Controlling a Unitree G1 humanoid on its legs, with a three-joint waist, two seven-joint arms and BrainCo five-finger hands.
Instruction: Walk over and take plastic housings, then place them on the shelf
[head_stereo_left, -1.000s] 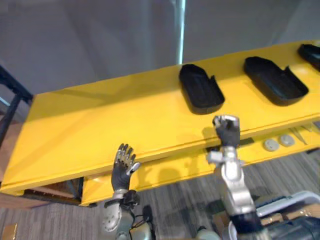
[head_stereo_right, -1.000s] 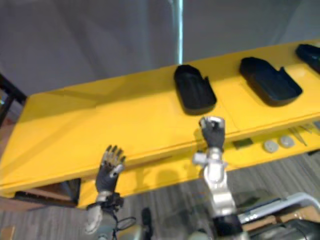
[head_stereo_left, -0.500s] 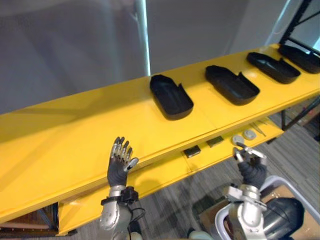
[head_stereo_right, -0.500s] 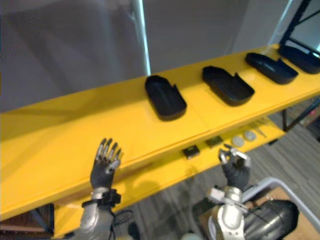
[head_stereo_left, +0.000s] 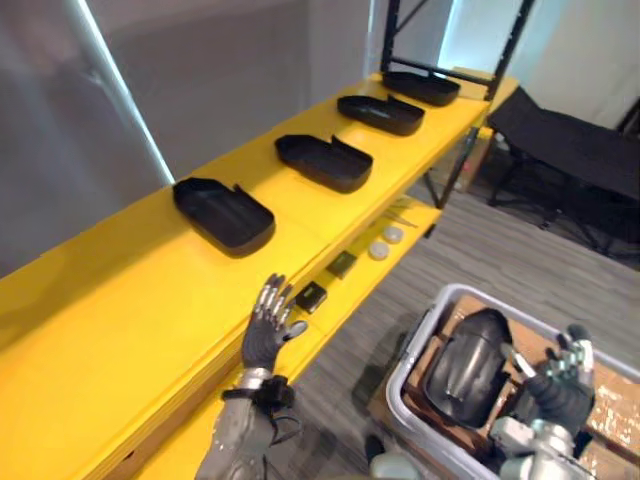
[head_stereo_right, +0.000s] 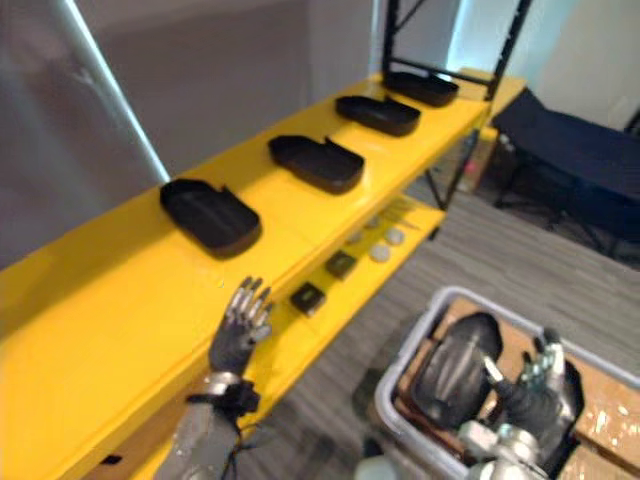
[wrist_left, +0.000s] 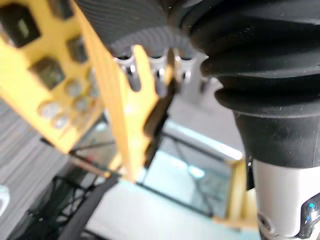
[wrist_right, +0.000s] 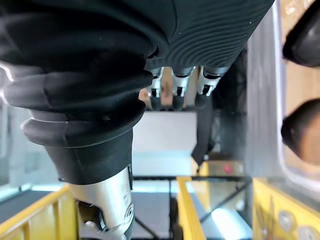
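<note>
Left hand (head_stereo_left: 268, 328), fingers spread, was by the big yellow shelf (head_stereo_left: 120, 320). Right hand (head_stereo_left: 562, 385), spread and empty too, hung over the grey bin (head_stereo_left: 447, 292). I think it was pick-up time: reach down for the black housing (head_stereo_left: 468, 365) inside (watch the bin's wall).

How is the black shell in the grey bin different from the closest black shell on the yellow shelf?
The housing in the bin lies rounded back up and shines; the nearest shelf housing lies hollow side up, like a shallow tray, and looks dull. The housing in the bin sits low, inside the grey bin on the floor; the nearest shelf housing rests on the yellow shelf. Both are black plastic.
</note>
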